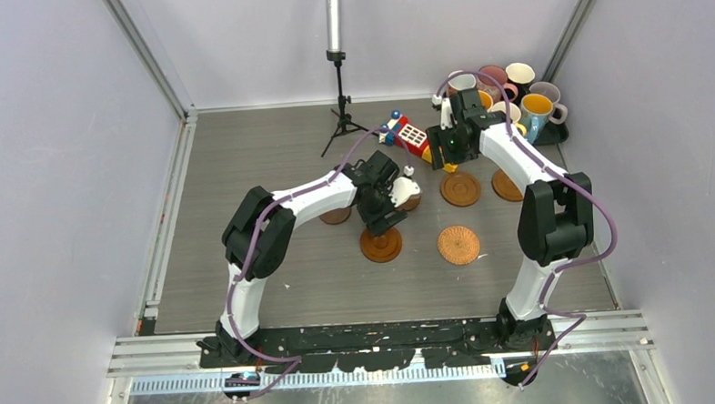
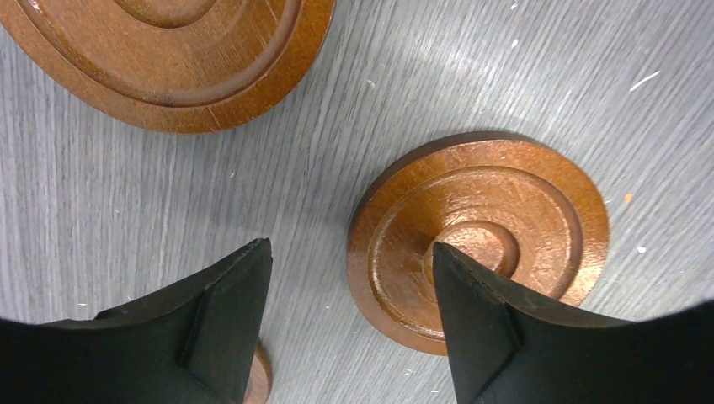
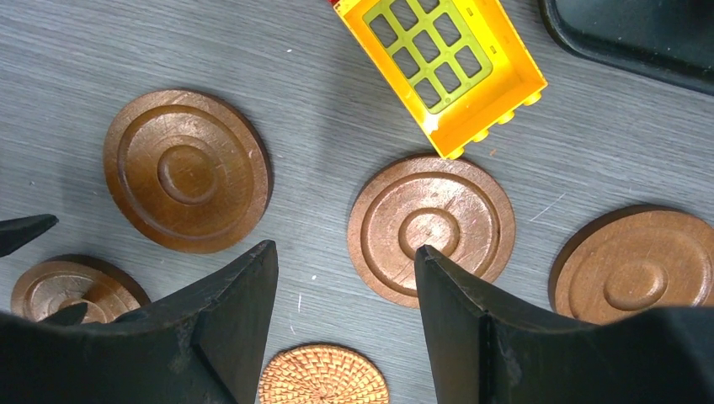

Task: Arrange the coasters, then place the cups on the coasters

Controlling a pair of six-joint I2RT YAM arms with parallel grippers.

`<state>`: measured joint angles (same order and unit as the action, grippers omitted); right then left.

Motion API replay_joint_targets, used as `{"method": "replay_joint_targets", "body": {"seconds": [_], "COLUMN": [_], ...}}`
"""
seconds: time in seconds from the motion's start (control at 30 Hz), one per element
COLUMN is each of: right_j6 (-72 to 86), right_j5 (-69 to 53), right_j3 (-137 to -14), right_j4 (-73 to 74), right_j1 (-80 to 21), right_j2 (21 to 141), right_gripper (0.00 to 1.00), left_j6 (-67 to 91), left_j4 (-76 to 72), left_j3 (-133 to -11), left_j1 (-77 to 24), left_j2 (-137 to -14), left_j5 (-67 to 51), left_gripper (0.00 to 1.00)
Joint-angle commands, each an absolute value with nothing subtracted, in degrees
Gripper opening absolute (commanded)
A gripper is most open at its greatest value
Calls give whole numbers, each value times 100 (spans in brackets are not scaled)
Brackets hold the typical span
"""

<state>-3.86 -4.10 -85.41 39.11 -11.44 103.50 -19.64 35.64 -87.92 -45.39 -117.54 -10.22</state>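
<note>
The left claw (image 2: 349,246) is recorded open and empty, the grooved wooden coaster (image 2: 497,210) being set off-centre beneath one finger (image 2: 505,337).

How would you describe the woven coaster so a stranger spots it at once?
On the grey table, look between the two arms. The woven coaster lies just inside the right arm's elbow. The other coasters are brown ringed wood; it alone is light orange basketwork.

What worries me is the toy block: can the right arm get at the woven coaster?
Probably yes. The woven coaster lies flat with bare table around it, just on the near side of the right pincer, which is open and empty. The toy block lies beyond, out of the way.
</note>
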Motion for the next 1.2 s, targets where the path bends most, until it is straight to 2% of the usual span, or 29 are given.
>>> {"method": "replay_joint_targets", "body": {"seconds": [0.0,0.33,0.6,0.87,1.03,1.17], "right_j6": [-457,-461,-483,-387,-368,-425], "right_j5": [-328,-302,-288,-360,-400,-351], "right_j3": [-8492,-8498,-8534,-8475,-8432,-8457], "right_j4": [3902,3902,3907,3902,3898,3894], "right_j1": [-1091,-1054,-1047,-1054,-1048,-1050], "right_j2": [9993,10045,10039,10016,9969,9968], "right_gripper": [66,66,65,65,65,65], "left_j6": [-2396,-2431,-2444,-2501,-2527,-2585], "left_j4": [3693,3524,3551,3959,4186,4211], "left_j3": [-8762,-8522,-8609,-9437,-9462,-9000], "left_j1": [-4553,-4557,-4141,-3278,-2569,-2118], "left_j2": [-11788,-11753,-11814,-12254,-12203,-11935], "left_j5": [-842,-1022,-764,-515,-466,-423], "left_gripper": [70,75,57,48,45,44]}}
